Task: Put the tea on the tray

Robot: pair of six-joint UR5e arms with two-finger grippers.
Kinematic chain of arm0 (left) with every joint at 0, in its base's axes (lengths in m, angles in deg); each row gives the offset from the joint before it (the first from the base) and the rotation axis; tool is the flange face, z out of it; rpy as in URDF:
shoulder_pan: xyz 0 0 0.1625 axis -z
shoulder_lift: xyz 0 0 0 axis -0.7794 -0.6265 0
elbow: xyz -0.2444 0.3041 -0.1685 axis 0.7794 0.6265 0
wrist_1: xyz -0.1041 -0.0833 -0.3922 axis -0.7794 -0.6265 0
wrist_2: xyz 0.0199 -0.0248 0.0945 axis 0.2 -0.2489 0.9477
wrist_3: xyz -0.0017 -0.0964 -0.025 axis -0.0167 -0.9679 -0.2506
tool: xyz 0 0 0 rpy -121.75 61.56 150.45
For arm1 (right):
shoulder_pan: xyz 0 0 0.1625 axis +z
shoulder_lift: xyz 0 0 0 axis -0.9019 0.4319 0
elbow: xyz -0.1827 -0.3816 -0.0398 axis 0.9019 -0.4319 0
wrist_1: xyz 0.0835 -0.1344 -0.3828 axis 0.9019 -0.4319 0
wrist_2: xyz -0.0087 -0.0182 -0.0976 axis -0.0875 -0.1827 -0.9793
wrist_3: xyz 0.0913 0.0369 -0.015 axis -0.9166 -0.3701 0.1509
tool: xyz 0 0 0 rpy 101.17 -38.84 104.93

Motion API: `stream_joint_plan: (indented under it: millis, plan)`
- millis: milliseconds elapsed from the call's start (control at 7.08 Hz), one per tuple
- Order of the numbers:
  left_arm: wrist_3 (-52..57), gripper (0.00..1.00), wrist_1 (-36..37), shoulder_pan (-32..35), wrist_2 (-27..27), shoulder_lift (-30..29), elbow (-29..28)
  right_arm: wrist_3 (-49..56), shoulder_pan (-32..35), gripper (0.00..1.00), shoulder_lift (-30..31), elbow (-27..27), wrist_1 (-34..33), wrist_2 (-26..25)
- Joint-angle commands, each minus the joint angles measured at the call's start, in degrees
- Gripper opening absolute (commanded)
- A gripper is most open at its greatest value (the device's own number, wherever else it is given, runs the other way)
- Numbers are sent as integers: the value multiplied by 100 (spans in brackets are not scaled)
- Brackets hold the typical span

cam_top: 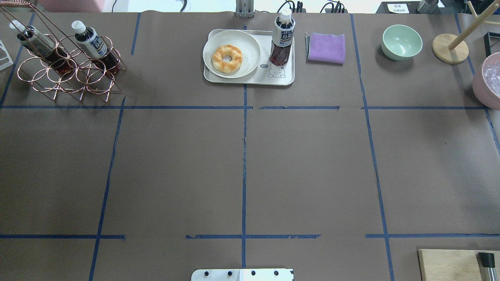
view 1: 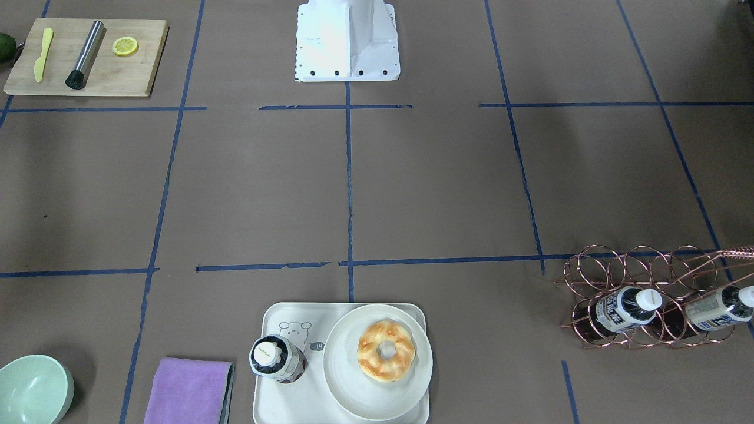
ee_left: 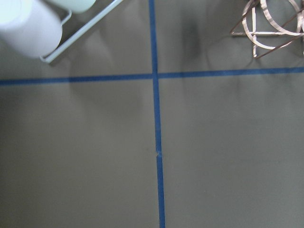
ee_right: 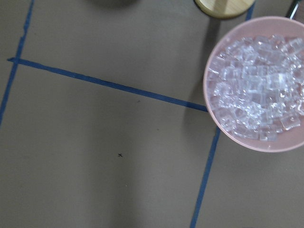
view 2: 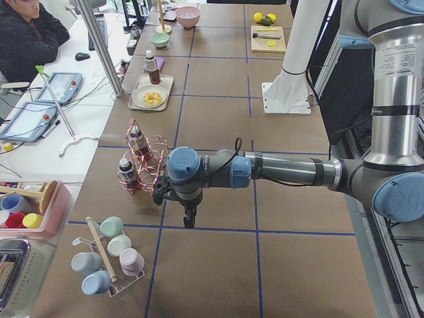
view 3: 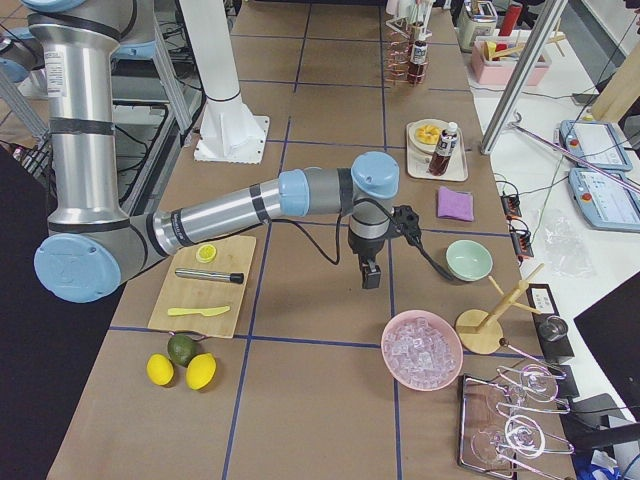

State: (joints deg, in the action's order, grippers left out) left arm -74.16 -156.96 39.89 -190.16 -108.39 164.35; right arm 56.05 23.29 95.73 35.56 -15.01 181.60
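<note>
The near left arm reaches level across the bench, its left gripper (view 2: 189, 218) pointing down at lower centre of that side view. The right gripper (view 3: 371, 272) hangs downward mid-frame in the other. Whether either is wide or narrow I cannot tell. The tea (cam_top: 282, 39) stands upright on the tray (cam_top: 285, 76), top centre overhead, well apart from both grippers, beside the plate (cam_top: 252, 47) with a donut (cam_top: 227, 58). A purple cloth (cam_top: 326, 47) lies just right.
</note>
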Motion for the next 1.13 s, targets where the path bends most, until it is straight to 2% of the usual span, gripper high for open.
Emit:
stream_joint_plan:
  millis: [0,141,424,565,989]
  plan:
    - [70,100,-69,14,-8,30,-247,68,71,100,78,-435,26,16]
    - [70,100,-69,14,-8,30,-248,67,176,100,122,-724,44,147]
    - [53,100,-69,14,-17,12,-239,103,483,100,447,-788,218,357]
    - [53,100,-69,14,-17,-5,-231,68,563,100,631,-806,664,402]
    - [44,100,-69,5,-17,-58,-248,67,870,100,668,-885,739,438]
